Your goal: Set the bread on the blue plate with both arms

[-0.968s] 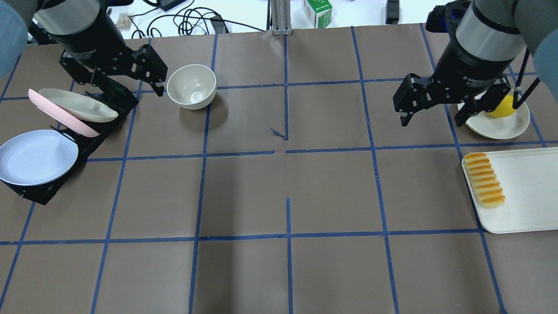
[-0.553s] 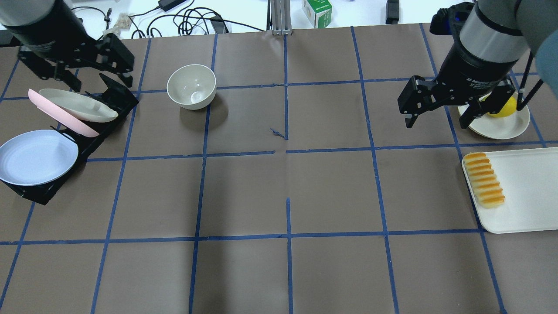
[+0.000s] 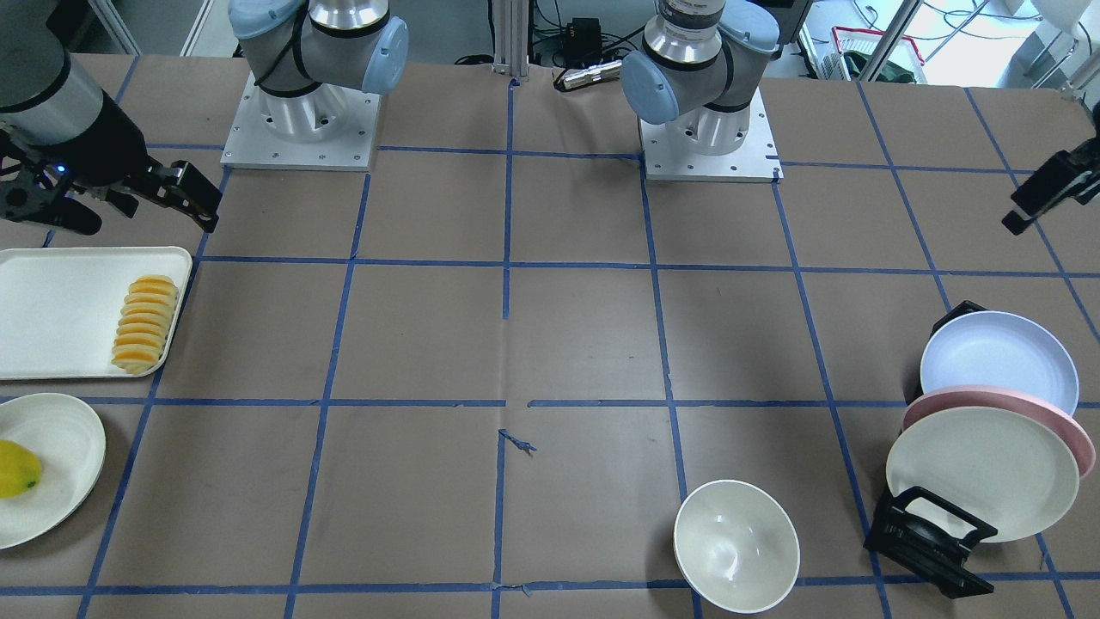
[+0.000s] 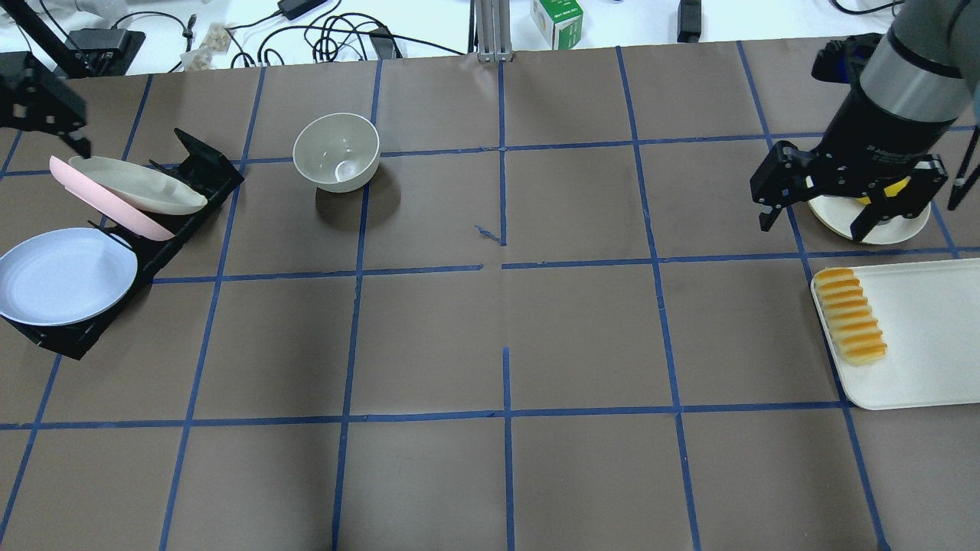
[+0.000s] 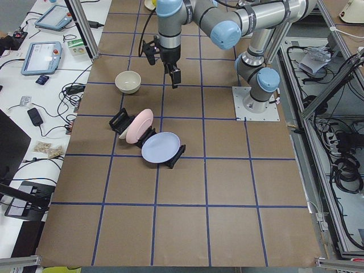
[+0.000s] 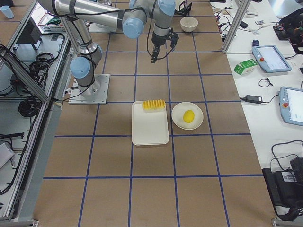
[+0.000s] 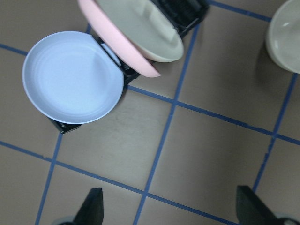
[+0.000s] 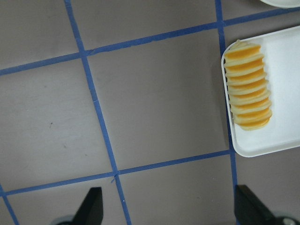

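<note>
The bread (image 4: 850, 315) is a ridged orange-yellow loaf lying on the left edge of a white tray (image 4: 926, 360); it also shows in the right wrist view (image 8: 247, 86) and the front view (image 3: 144, 323). The blue plate (image 4: 65, 275) leans in a black rack (image 4: 200, 164) at the table's left, and shows in the left wrist view (image 7: 72, 77). My right gripper (image 4: 815, 222) is open and empty, hovering left of the tray. My left gripper (image 7: 171, 215) is open and empty, high above the rack's far side, mostly cut off at the overhead view's left edge.
A pink plate (image 4: 115, 207) and a cream plate (image 4: 138, 184) stand in the same rack. A white bowl (image 4: 337, 151) sits right of the rack. A cream plate (image 3: 51, 473) with a yellow fruit (image 3: 17, 468) lies beyond the tray.
My left gripper has moved left, away from the rack's far end to the table's left edge. My right gripper has moved right, toward the tray. Both stay open.
</note>
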`<action>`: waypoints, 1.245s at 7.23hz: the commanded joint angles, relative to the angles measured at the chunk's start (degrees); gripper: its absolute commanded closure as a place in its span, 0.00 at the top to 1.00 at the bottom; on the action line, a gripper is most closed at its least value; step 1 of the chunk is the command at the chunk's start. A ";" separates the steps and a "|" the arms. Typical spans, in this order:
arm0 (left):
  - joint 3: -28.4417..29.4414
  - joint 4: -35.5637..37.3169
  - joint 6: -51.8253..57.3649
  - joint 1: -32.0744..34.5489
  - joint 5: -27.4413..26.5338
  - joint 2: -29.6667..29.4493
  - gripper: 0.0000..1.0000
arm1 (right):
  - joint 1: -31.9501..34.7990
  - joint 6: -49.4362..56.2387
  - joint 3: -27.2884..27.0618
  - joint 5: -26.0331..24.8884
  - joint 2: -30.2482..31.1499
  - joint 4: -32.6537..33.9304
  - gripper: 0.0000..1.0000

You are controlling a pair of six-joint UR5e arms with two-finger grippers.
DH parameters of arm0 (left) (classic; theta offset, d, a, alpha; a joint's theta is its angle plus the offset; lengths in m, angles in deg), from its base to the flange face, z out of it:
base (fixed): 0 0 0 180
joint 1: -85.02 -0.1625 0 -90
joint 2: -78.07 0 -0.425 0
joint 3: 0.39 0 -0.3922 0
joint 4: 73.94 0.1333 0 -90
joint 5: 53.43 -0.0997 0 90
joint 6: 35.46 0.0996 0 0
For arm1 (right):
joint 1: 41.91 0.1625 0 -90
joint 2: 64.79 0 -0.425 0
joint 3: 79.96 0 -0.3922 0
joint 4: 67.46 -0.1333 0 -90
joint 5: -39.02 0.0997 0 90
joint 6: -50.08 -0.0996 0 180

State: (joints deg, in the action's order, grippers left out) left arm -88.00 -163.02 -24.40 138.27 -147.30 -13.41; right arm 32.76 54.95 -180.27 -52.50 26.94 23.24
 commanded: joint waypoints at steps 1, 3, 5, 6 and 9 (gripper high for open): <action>-7.79 16.72 2.13 -9.02 -0.70 -5.35 1.00 | -4.23 5.46 -3.21 -1.55 -2.95 8.84 1.00; -11.08 27.72 2.65 -11.50 -2.19 -12.20 1.00 | -6.90 11.73 -3.40 -1.11 -6.28 10.01 1.00; -9.52 30.09 2.65 -11.68 -2.11 -17.84 1.00 | -9.17 20.03 -3.57 -1.73 -10.85 15.82 1.00; -8.46 29.50 2.66 -11.77 -2.11 -19.43 0.96 | -10.93 22.44 -5.23 -1.29 -11.13 16.34 1.00; -8.80 29.23 4.85 -13.87 -2.02 -22.33 0.78 | -13.40 25.35 -13.57 -1.64 -11.48 27.38 1.00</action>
State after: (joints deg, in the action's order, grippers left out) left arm -96.68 -133.70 -20.59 125.34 -149.33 -34.66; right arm 20.07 78.94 -190.68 -53.76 15.59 45.44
